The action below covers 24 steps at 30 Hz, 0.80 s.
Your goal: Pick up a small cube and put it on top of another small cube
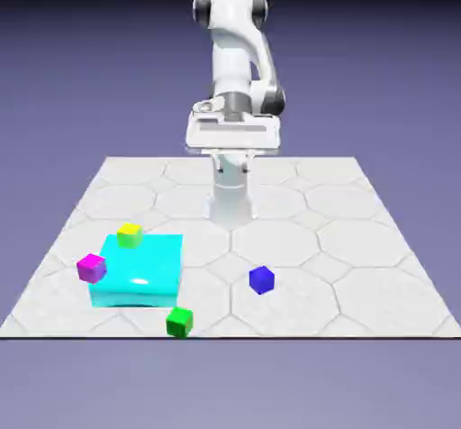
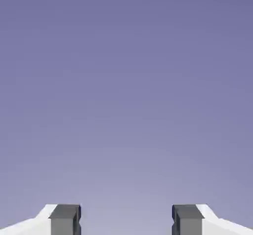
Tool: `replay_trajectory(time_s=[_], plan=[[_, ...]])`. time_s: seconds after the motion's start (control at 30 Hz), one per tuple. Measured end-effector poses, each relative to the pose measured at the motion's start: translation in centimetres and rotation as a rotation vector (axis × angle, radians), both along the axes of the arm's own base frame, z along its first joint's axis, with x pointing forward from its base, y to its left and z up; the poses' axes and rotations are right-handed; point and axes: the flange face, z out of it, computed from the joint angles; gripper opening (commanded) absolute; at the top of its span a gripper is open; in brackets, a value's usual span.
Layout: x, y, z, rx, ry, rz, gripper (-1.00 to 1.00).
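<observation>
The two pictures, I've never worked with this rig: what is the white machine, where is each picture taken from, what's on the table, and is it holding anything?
The white machine is a simulated robot arm standing at the far edge of a tiled table. The exterior view comes from a fixed camera facing it across the table. The hand view comes from a camera on the hand: the two grey fingertips at the bottom edge belong to the gripper, which stands open with only the plain backdrop between them, so nothing is held. On the table lie a large cyan block, a yellow cube and a magenta cube at its edges, a green cube and a blue cube.
</observation>
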Motion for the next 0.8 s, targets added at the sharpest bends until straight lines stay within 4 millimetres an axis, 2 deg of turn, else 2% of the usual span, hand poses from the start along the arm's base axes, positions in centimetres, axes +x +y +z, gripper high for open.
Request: replay_trajectory(time_s=[0.2, 0.4, 0.6, 0.8], plan=[[4.5, 2.9, -4.9, -0.069, 0.312, 0.077, 0.00], [7.5, 5.9, -10.6, -0.149, 0.619, 0.148, 0.00], [9.2, 8.6, -16.7, -0.238, 0.920, 0.209, 0.00], [9.7, 11.0, -22.8, -0.336, 1.213, 0.260, 0.00]])
